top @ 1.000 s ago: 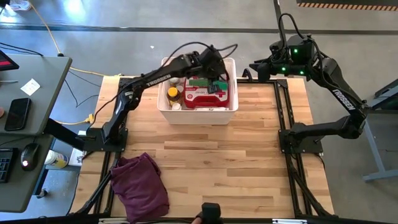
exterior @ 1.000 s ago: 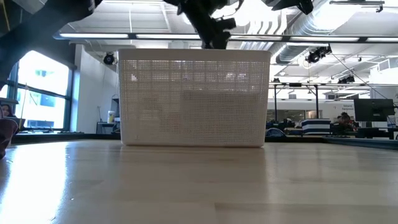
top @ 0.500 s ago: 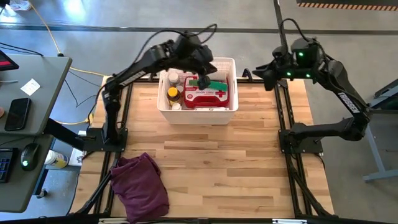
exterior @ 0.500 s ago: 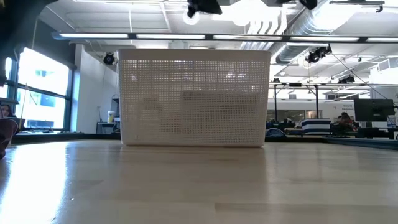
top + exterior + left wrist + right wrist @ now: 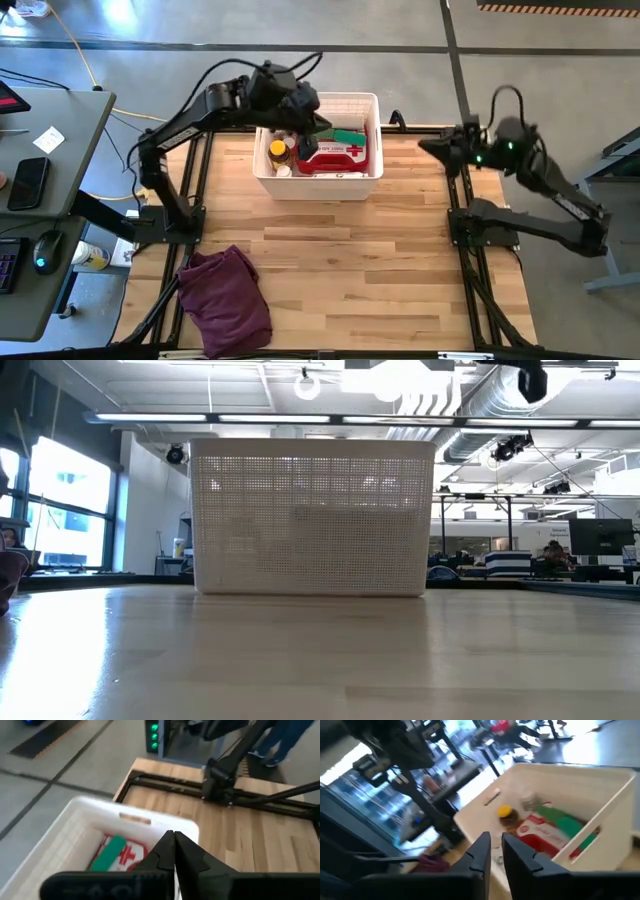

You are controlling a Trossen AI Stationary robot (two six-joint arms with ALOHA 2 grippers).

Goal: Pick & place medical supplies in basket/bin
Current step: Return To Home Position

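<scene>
Swung down and back since a second ago: right gripper point(image 5: 432, 145), at 3 o'clock of the basket point(image 5: 320, 186), jaws a sliver apart. Drawn toward 9 o'clock: left gripper point(image 5: 312, 118), above the basket's left half, jaws together, empty. Red first-aid case point(image 5: 345, 157), green roll point(image 5: 350, 137) and bottles point(image 5: 279, 152) inside, at table's 12 o'clock. Likely homing now; next, folding both arms clear of the rim.

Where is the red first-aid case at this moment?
High view: the red first-aid case lies inside the white basket at the far edge of the table, right of the amber bottle.
</scene>
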